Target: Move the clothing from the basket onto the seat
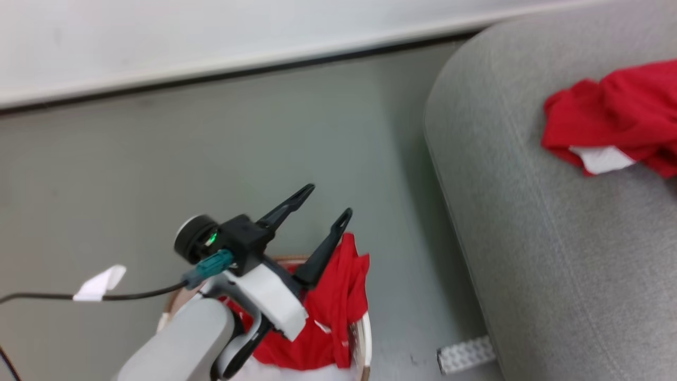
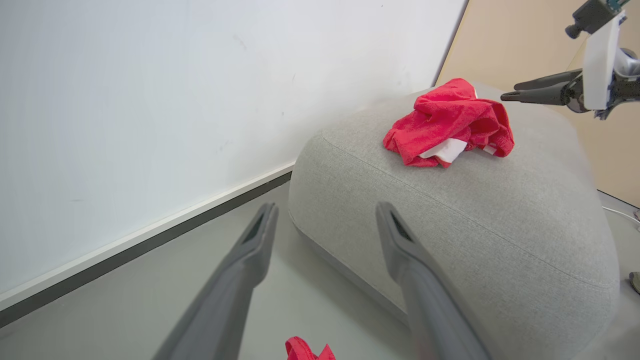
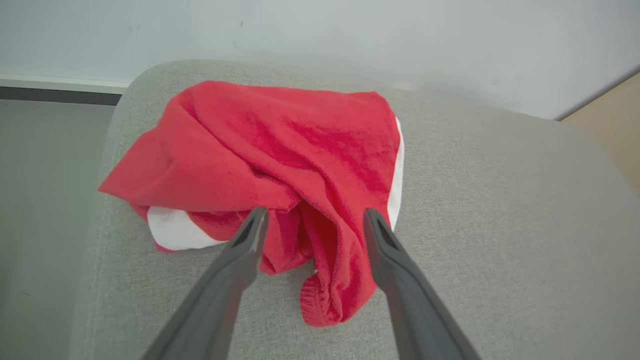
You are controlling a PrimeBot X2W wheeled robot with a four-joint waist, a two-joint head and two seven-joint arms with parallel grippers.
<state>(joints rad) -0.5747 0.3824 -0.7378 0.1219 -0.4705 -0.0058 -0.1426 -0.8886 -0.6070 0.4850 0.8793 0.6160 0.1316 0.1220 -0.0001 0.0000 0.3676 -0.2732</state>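
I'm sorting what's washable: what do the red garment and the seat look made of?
Red garment: soft matte knit fabric, likely; it crumples in loose folds and looks slightly fuzzy. Seat: grey woven upholstery, matte; fine weave and a stitched seam show, probably padded given its rounded corners.

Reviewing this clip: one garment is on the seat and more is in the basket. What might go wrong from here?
1. In the right wrist view a fold of the garment shows between the open right gripper fingers; moving closer might snag it and drag it across the seat.
2. The clothing spills over the basket rim below the open left gripper; a partial grab may drop some onto the floor.
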